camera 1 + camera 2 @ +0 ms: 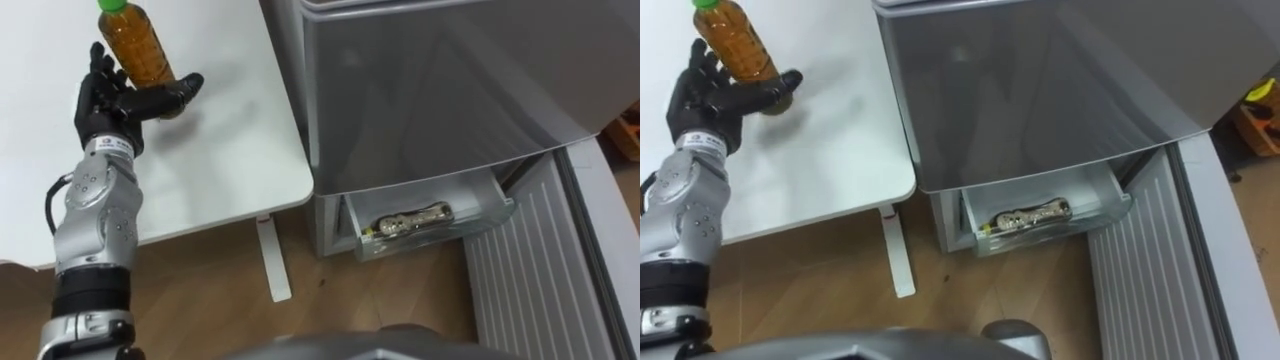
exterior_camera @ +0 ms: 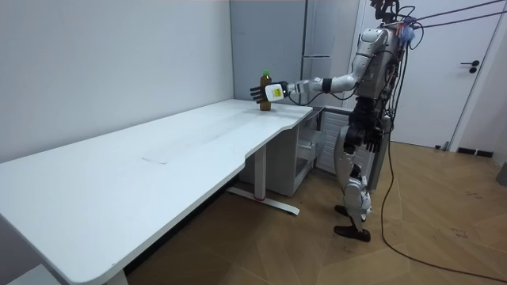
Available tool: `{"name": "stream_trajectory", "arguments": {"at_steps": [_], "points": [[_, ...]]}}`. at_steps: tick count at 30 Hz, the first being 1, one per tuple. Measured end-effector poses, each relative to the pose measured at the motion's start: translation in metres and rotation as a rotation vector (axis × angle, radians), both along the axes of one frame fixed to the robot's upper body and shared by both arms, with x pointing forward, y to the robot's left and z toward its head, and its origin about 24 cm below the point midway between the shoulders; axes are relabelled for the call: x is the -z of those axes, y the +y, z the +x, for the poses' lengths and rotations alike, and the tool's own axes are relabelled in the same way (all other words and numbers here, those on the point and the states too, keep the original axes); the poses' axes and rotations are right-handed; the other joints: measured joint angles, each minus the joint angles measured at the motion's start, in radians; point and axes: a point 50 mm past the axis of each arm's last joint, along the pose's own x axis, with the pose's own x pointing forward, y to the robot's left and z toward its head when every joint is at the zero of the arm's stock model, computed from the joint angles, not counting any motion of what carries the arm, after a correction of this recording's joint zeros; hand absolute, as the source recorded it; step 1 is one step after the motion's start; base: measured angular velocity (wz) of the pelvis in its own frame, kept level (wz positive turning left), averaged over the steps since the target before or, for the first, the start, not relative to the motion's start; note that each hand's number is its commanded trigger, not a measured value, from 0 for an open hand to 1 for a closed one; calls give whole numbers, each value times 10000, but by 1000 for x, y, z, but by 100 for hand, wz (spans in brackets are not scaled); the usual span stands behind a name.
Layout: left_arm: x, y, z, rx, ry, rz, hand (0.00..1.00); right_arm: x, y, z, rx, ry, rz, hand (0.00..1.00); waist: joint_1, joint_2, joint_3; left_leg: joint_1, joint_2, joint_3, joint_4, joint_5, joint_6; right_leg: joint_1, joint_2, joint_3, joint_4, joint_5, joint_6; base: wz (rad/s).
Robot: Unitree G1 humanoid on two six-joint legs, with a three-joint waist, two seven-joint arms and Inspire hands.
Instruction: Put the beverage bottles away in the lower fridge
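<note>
We recorded the grey fridge [image 1: 450, 90] beside the white table [image 1: 220, 160], with its lower drawer [image 1: 480, 222] pulled open. Over the table, the left hand [image 1: 115, 100] was open beside the tea bottle [image 1: 140, 45] near its base, thumb in front and fingers behind.

The amber plastic drink bottle with a green cap [image 1: 140, 45] is upright at the right edge of the white table [image 1: 230, 140], the black left hand [image 1: 108, 105] open beside its lower part. Right of the table stands the grey metal fridge [image 1: 450, 80]; its clear plastic bottom drawer [image 1: 432, 240] juts out toward the robot, a shiny object [image 1: 405, 220] lying inside, the open ribbed door [image 1: 530, 285] at the drawer's right
</note>
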Motion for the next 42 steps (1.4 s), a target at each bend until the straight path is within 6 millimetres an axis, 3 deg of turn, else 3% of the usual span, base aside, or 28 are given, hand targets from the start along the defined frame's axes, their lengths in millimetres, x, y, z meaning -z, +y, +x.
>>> {"name": "stream_trajectory", "arguments": {"at_steps": [7,11,22,31,32,34,35,36,42], "points": [[-7,7,9,-89,-147,-114,0,0,0,3,95,-59,-15,0,-10,25,6,20,-12,11,-2,0,1,2,0,57,-4,1,2,-3],[-8,11,9,-273,-103,-165,0,0,-1,3,95,-63,-50,0,-29,91,46,22,-13,11,-5,0,1,1,2,64,-14,1,2,0],[-13,25,6,-599,-191,-73,0,-1,-1,-2,152,-32,135,0,-6,117,57,68,44,202,-16,1,-5,-24,113,311,0,15,-22,-5],[0,30,9,-488,321,-595,0,-1,-3,-6,295,-4,258,0,2,100,51,55,60,237,-15,7,-16,-38,131,342,-7,22,-35,0],[2,30,9,-411,418,-651,7,-1,-3,-6,459,-52,275,0,0,91,45,58,59,243,-15,7,-16,-36,134,359,-8,22,-35,0],[3,30,9,-260,526,-701,56,-2,-4,-7,692,-122,277,0,0,78,35,58,60,249,-14,7,-16,-36,137,370,-12,22,-35,0],[3,31,9,-173,546,-691,85,-2,-5,-8,774,-136,260,0,0,71,27,61,60,254,-14,7,-16,-36,138,377,-11,22,-35,0],[2,31,9,-114,569,-674,100,-2,-5,-9,801,-116,248,0,-1,65,14,68,61,257,-14,7,-16,-29,140,383,-8,22,-35,0],[-5,33,14,107,498,-626,100,-2,-5,-11,830,-5,264,0,-20,62,6,137,63,258,-15,8,-17,5,148,410,55,27,-41,-1]]}}
